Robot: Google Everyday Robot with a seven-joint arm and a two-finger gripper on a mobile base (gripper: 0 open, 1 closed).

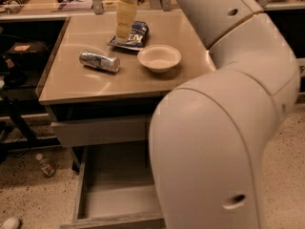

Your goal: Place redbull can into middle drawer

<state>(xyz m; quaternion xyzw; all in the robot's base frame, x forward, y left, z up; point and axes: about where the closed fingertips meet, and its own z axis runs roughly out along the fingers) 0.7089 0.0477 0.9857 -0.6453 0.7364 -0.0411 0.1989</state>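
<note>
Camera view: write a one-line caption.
Pincer over the bag, can lying on the cabinet top, drawer open below.

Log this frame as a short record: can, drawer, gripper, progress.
can: on its side on the cabinet top, left of the bowl
drawer: pulled open, right part hidden by the arm
gripper: over the chip bag, apart from the can
progress: can not yet in drawer
</note>
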